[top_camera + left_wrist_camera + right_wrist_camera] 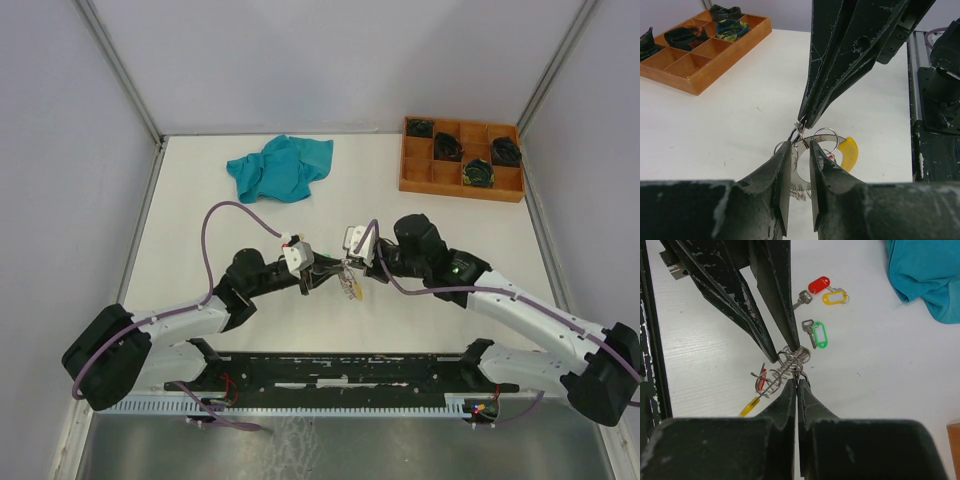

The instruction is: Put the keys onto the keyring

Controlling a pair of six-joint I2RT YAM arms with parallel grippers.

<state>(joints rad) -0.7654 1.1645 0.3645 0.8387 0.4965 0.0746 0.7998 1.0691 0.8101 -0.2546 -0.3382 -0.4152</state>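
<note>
Right wrist view: thin silvery wire keyring with a yellow sleeve (785, 365) is held above mid-table, a bunched cluster of wire loops between the two end effectors. A red tag hangs in the cluster and the yellow sleeve pokes out below it. The cluster is lifted clear of the white table (865, 390).

Right end effector (798, 381): jaws fully closed, tips pinched on a thin wire loop at the near edge of the keyring. Left wrist view confirms it, with the tips (802, 121) coming down from above onto that loop.

Left end effector (800, 145): jaws parted by a narrow gap, with silver metal from the cluster sitting in the gap. From the opposite side, its tips (785, 354) straddle the coiled part of the ring. Cannot tell if the pads press on it.

Three loose silver keys lie flat on the table just beyond the cluster:
- green-tagged key (815, 334), nearest
- red-tagged key (812, 290), farther out
- yellow-tagged key (835, 297), touching the red tag

Top external: both arms meet at table centre (349, 283). Crumpled teal cloth (280, 168) at far left-centre. Orange wooden compartment tray (460, 188) at far right, holding dark coiled bundles (478, 172); well apart from the keyring.
</note>
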